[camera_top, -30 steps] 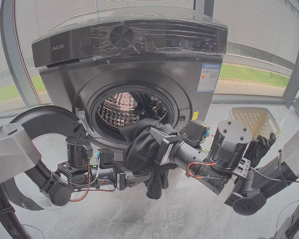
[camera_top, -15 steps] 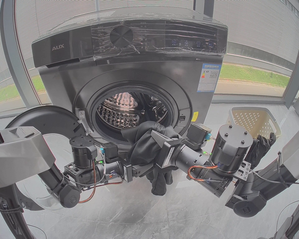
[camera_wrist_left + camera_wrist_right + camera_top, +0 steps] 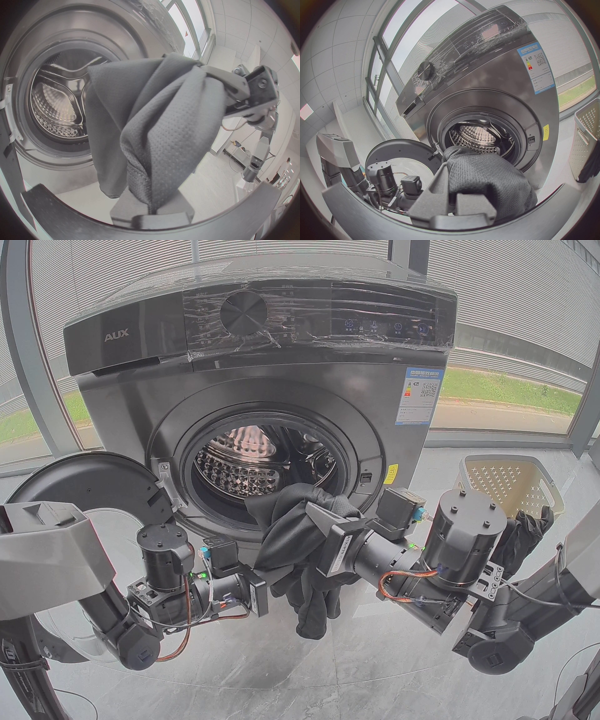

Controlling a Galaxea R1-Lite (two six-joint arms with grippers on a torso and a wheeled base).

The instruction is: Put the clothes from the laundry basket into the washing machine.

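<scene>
Dark grey mesh garment (image 3: 294,540) hangs in the air just in front of the round drum opening (image 3: 250,459) of the dark grey front-loading washing machine (image 3: 262,384), not yet inside. Right end effector (image 3: 322,518) is clamped on its upper bunch. Left end effector (image 3: 152,215) is closed on a lower fold, cloth pinched between its fingers. Round machine door (image 3: 87,490) stands open on the robot's left. Cream perforated plastic laundry basket (image 3: 512,480) sits to the right of the machine, with another dark piece of clothing (image 3: 525,534) draped over its rim. Risks as I judge them: a long tail of cloth dangles below the opening's lower lip, so it may snag on the rim or stay hanging outside the drum. Letting go too soon would likely drop the garment onto the grey tiled floor (image 3: 375,665). With both arms holding one cloth, pulling apart could tug it out of a grip. The right wrist is bulky and close to the opening's edge, so it could bump the rim.
</scene>
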